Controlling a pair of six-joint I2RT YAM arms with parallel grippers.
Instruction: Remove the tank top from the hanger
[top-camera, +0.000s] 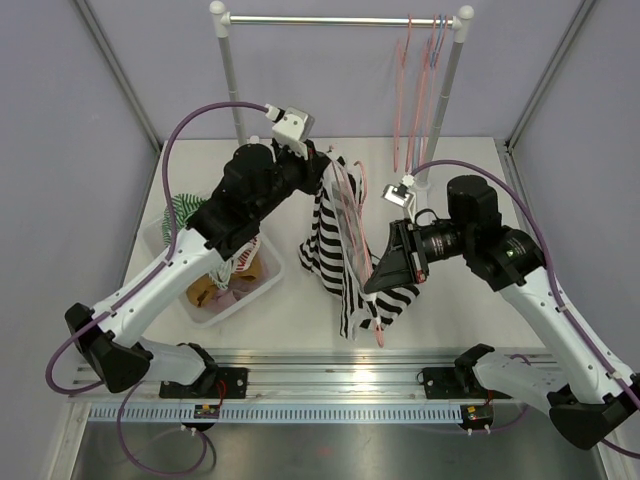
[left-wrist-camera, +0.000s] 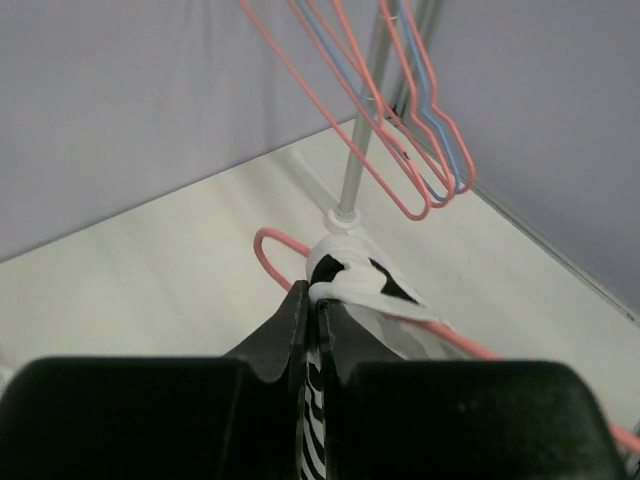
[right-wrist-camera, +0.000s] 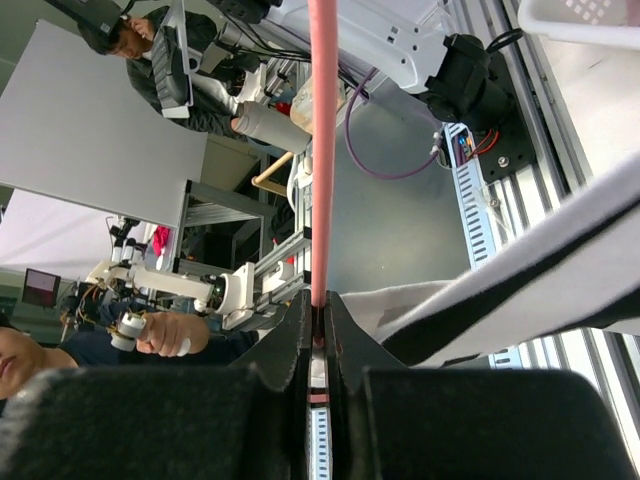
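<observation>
**A:** Two claws on one garment: why?

**B:** Each has its own job. The right claw (right-wrist-camera: 318, 325) is clenched on the thin pink wire of the hanger (right-wrist-camera: 322, 150). I read that as the anchor, so the hanger cannot follow the cloth.

**A:** And the other one?

**B:** The left claw (left-wrist-camera: 312, 305) is pinched shut on a white-edged strap of the tank top (top-camera: 340, 240), just beside the end of the hanger's shoulder. That spot makes sense, since the strap has to slide off the hanger's shoulder.

**A:** Where is the top itself?

**B:** It is striped black and white and hangs in front of the rack (top-camera: 340, 19), between the two arms and above the tabletop (top-camera: 470, 170). It is still threaded on the hanger.

**A:** Anything else nearby?

**B:** Some spare hangers (top-camera: 420, 90) dangle at the rack's right end, well apart from the work. A bin (top-camera: 272, 268) of clothes sits in front of the rack, toward its left. It is probably the drop-off, though that is a guess.

**A:** What could go wrong?

**B:** The wire might twist in the right claw, or the strap might snag at the shoulder's end.
</observation>
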